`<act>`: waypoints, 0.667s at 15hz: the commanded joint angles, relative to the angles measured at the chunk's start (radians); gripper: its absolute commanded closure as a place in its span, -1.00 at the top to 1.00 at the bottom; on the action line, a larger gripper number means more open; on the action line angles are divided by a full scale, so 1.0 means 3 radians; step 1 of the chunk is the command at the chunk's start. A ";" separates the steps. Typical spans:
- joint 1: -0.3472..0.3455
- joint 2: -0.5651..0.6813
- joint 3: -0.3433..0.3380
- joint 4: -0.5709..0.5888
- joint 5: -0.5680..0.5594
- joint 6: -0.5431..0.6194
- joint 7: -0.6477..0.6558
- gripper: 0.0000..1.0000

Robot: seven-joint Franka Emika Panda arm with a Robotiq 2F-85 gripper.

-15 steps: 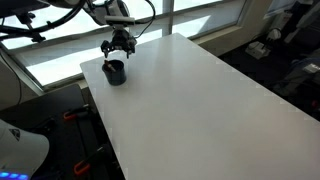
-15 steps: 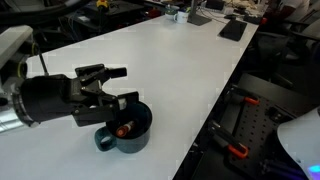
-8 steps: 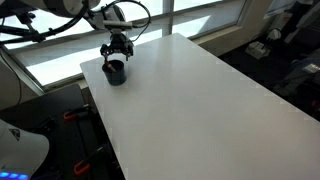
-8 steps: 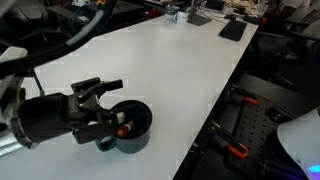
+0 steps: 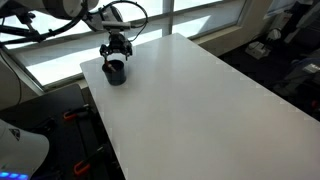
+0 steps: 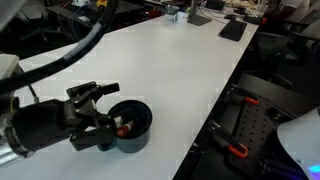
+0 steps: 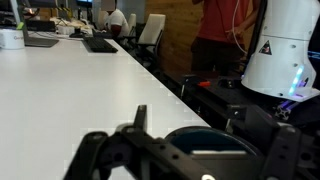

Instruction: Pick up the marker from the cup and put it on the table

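The dark cup (image 5: 115, 72) stands near a corner of the white table (image 5: 200, 100). In an exterior view the cup (image 6: 131, 126) holds the marker, whose reddish-orange end (image 6: 124, 128) shows inside the rim. My gripper (image 5: 117, 52) is right above the cup, open, its black fingers (image 6: 104, 108) reaching over the cup's near side. In the wrist view the cup's dark round mouth (image 7: 215, 140) lies between my spread fingers (image 7: 212, 150). The marker is not clear there.
The cup sits close to the table's edge (image 6: 190, 150). A dark flat pad (image 6: 232, 29) and small items lie at the far end of the table. Chairs and a white robot base (image 7: 285, 45) stand beyond the edge.
My gripper has come lower over the cup and shifted slightly across it, staying open. The cup and marker have not moved.
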 commanded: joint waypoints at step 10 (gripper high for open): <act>0.0016 -0.0090 0.0031 -0.0064 0.0017 0.0015 0.0130 1.00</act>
